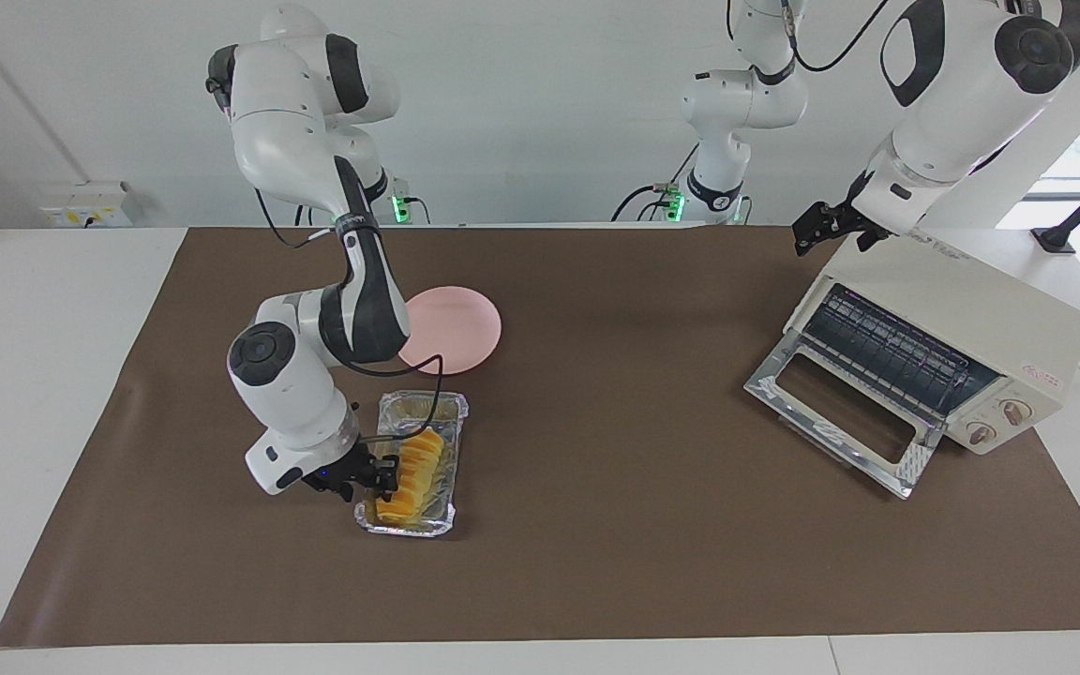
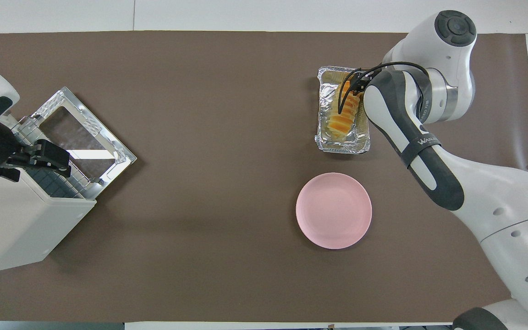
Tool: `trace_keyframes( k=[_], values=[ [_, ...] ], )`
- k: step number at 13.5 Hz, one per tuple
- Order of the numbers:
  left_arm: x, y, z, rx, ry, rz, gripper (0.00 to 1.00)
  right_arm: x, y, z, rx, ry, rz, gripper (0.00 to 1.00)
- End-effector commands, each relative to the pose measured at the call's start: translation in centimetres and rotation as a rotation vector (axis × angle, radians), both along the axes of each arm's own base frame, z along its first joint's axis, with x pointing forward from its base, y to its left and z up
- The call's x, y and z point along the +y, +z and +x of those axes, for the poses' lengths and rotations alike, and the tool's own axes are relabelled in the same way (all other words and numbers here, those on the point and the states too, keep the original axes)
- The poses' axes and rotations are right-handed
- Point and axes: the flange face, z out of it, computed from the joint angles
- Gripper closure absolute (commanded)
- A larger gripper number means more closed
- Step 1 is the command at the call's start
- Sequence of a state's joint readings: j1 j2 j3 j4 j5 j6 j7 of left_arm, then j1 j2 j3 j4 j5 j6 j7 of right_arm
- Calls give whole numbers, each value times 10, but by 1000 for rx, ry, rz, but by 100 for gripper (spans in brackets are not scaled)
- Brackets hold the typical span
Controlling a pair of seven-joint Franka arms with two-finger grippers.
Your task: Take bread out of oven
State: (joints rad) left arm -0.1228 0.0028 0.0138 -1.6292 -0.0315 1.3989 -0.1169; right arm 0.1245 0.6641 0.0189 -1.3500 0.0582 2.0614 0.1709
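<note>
The bread (image 1: 412, 473) is lying in the foil tray (image 1: 414, 410) (lower left of the facing view), with the right gripper (image 1: 383, 476) opening beside it. The left gripper (image 1: 817, 228), fingers unreadable, is hovering over the open oven (image 1: 971, 323) at right.

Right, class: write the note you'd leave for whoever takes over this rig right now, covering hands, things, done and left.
Right hand: down at the bread, against its side; grip not readable.
Left hand: over the oven's top corner, waiting; contact unclear.
Bread: lies in the foil tray on the table, farther from the robots than the pink plate.
Oven: at the left arm's end, door folded down, wire rack bare.
Done: bread and tray are out of the oven.
Left: probably lift the bread from the tray, perhaps onto the plate; the door is not yet closed.
</note>
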Motion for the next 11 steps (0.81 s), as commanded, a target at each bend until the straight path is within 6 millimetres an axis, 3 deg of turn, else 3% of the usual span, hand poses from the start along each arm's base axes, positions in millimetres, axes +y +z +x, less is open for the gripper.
trace_keyframes(
  k=[1,4,6,11],
  values=[
    [3,2,-4,-18,-2,13,0,20,27,-1,17,6,-9,0],
    [3,2,-4,-18,-2,13,0,55,27,-6,3,-11,-35,0],
    [3,2,-4,-18,-2,13,0,62,21,-8,-6,-15,-41,0],
    [3,2,-4,-18,-2,13,0,74,-19,-22,-10,7,-64,1]
  ],
)
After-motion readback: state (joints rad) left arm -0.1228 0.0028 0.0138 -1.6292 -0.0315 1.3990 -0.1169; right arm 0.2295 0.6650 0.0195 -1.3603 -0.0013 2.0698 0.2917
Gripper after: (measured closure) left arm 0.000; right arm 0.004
